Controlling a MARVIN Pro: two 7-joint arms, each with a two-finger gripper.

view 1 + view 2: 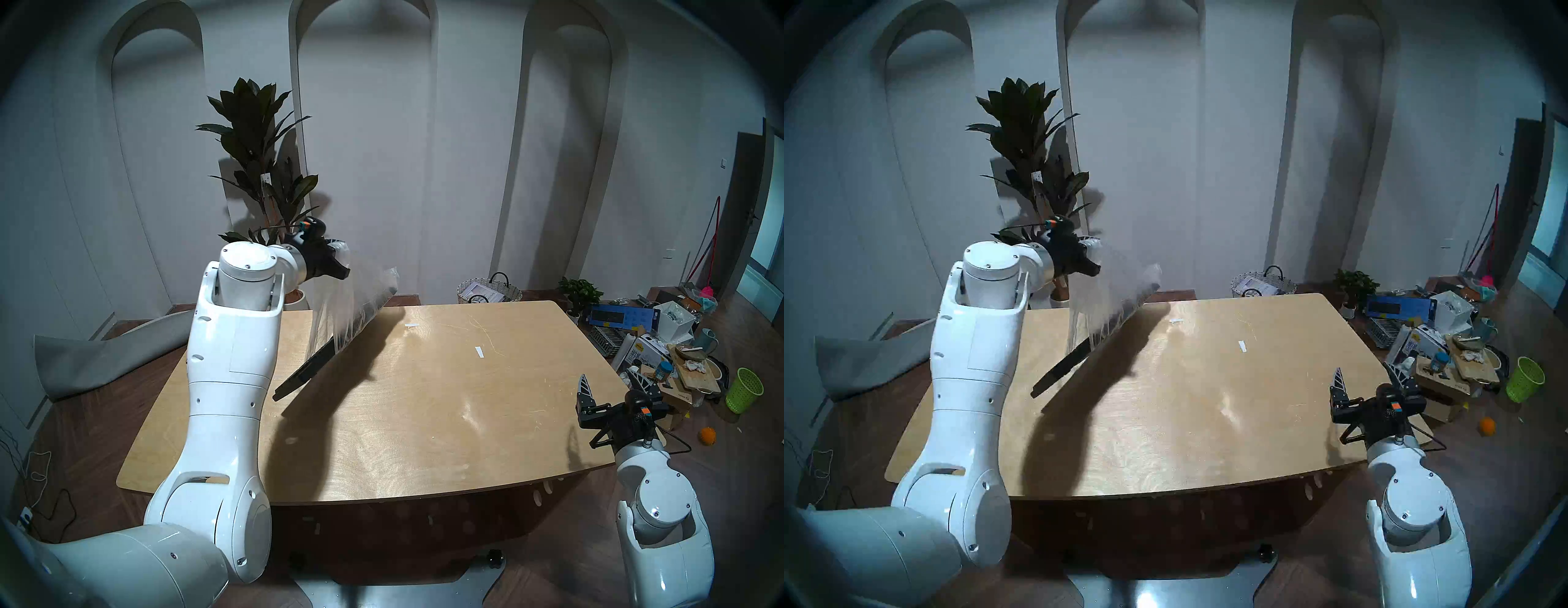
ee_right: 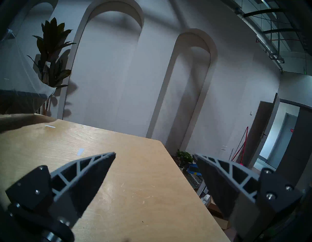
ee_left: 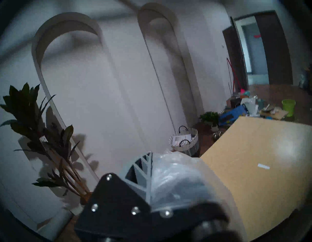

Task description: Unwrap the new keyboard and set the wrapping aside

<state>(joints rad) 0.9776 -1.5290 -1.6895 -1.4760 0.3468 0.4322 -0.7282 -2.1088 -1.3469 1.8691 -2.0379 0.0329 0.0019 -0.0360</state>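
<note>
My left gripper [image 1: 344,256] is raised above the table's far left and is shut on the top of the crinkled transparent wrapping [image 1: 339,305]. The black keyboard [image 1: 299,375] hangs tilted inside it, with its lower end sticking out of the bag's open bottom just above the wooden table [image 1: 424,424]. In the left wrist view the wrapping [image 3: 177,177] covers one finger, and the other finger [image 3: 141,169] shows beside it. My right gripper [image 1: 609,375] is open and empty over the table's right edge. In the right wrist view it [image 2: 154,153] faces the table, with the wrapping [image 2: 16,67] far left.
Two small tape strips [image 1: 479,351] [image 1: 410,325] lie on the table. A tall plant [image 1: 263,170] stands behind my left arm. A woven basket [image 1: 488,291], a blue keyboard box [image 1: 619,316], a green bin [image 1: 744,389] and other clutter sit on the floor at the right.
</note>
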